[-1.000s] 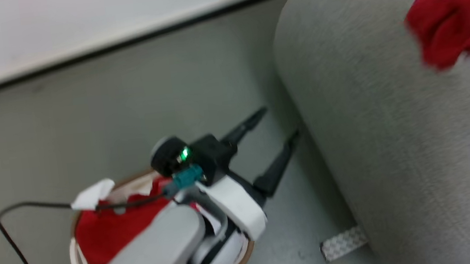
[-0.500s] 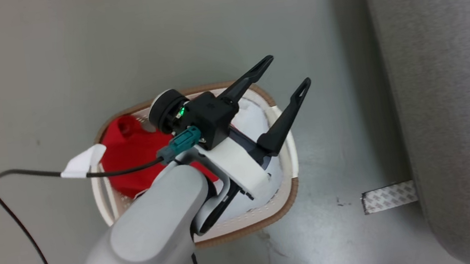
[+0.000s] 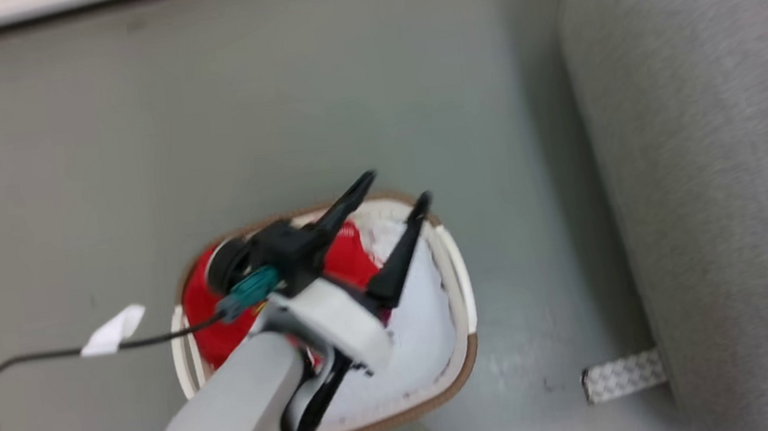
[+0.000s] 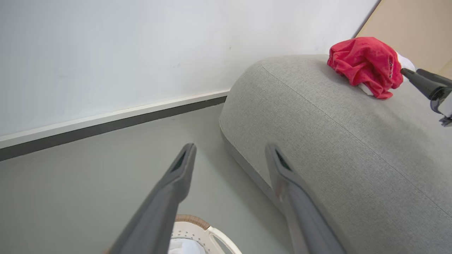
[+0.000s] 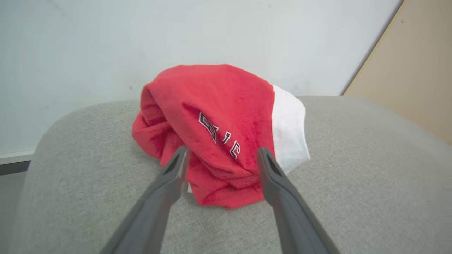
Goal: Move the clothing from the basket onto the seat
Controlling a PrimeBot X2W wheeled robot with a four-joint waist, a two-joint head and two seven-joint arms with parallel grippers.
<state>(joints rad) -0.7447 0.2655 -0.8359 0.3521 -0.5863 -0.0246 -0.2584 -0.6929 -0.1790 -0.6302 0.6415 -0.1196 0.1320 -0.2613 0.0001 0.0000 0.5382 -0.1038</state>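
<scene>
- Far left in the head view: a black cable with a white tag leads to the left arm.
- The basket stands on the grey floor. Red clothing is bunched in its left part, and pale white cloth fills its right part.
- The left gripper hangs over the basket with its fingers spread wide and nothing between them. The tips are above the far rim.
- A patterned tape strip lies on the floor at the foot of the seat.
- The seat is right of the basket, with a gap of floor between them.
- In the left wrist view, a second red garment lies crumpled on top of the seat, with white trim showing.
- The right gripper is at that garment, fingers wide apart on either side of its near fold. The garment rests on the seat. Can't tell whether the fingers touch the cloth.
</scene>
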